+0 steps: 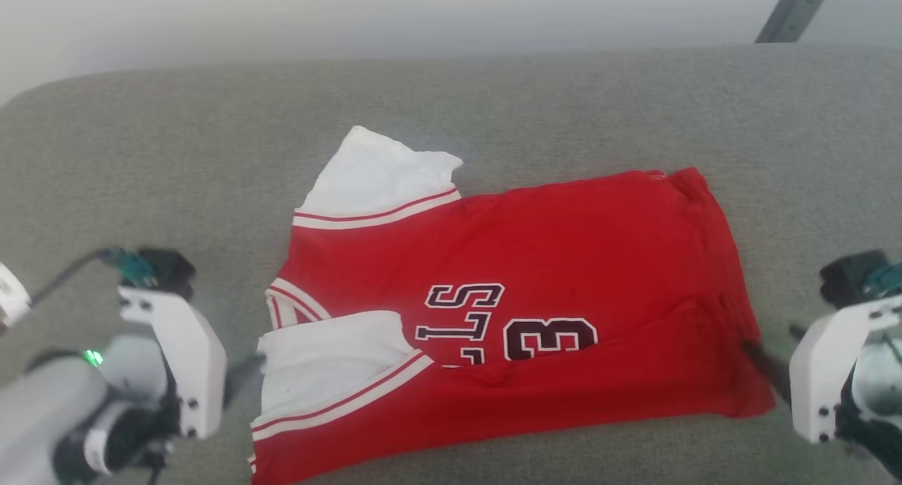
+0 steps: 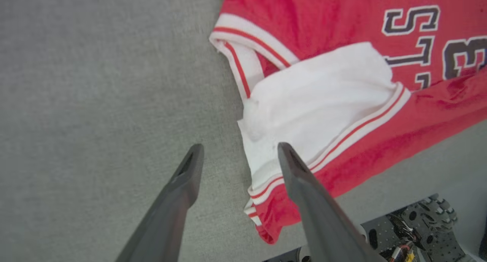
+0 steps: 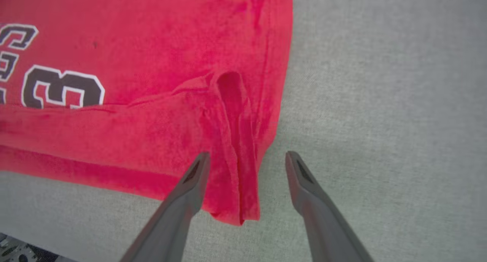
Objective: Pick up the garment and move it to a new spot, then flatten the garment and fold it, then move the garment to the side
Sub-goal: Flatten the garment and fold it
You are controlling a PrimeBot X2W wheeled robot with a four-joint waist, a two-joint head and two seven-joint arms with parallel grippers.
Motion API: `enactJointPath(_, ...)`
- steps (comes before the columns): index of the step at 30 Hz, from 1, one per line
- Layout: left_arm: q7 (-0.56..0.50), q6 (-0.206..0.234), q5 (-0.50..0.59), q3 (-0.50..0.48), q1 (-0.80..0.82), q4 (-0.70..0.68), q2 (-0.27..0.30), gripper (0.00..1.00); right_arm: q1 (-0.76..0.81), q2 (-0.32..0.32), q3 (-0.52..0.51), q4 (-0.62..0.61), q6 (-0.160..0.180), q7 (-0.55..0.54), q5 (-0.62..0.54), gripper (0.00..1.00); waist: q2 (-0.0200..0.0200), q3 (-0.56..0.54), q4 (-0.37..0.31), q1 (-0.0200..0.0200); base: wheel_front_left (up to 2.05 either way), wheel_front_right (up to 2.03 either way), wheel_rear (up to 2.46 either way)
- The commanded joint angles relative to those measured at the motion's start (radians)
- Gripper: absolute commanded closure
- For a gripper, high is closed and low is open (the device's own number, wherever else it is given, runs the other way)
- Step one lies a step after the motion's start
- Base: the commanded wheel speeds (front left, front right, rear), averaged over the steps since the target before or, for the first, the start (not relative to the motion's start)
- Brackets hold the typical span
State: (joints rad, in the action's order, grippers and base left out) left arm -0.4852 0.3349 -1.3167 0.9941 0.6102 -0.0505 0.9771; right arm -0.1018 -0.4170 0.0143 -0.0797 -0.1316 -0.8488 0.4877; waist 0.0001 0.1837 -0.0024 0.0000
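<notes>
One creased red garment (image 1: 564, 252) covers nubby grey upholstery (image 1: 141, 154).

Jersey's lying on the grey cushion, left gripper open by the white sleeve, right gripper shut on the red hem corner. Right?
Not quite: the right gripper is open, jaws apart either side of the jersey's wrinkled corner, per the right wrist view. The rest holds.

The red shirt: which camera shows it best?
The head view: almost the whole red shirt is there, both ends. The left wrist view shows its white-sleeved end, the right wrist view its plain red end.
</notes>
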Motion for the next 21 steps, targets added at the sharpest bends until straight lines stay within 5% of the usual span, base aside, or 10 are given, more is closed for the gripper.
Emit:
enactJointPath(1, -0.006, -0.001, 0.008, -0.009, 0.025, -0.009, 0.009, 0.0, -0.02, 0.006, -0.004, -0.021, 0.002, 0.031, -0.017, 0.0, -0.0001, 0.004, -0.013, 0.0, 0.0, 0.0, 0.0)
enactJointPath(8, -0.009, -0.056, 0.061, -0.06, 0.169, 0.041, 0.004, 0.0, -0.112, 0.084, -0.037, -0.081, 0.002, 0.283, -0.105, 0.0, -0.0001, 0.036, -0.076, 0.0, 0.0, 0.0, 0.0)
enactJointPath(16, 0.029, -0.192, 0.127, -0.096, 0.345, 0.244, -0.056, 0.0, -0.238, 0.198, -0.022, -0.055, 0.001, 0.639, -0.238, 0.0, -0.0001, 0.118, -0.175, 0.0, 0.0, 0.0, 0.0)
enactJointPath(21, 0.029, -0.273, 0.148, -0.102, 0.439, 0.382, -0.098, 0.0, -0.273, 0.271, -0.004, -0.003, 0.001, 0.758, -0.283, 0.0, -0.0001, 0.175, -0.223, 0.0, 0.0, 0.0, 0.0)
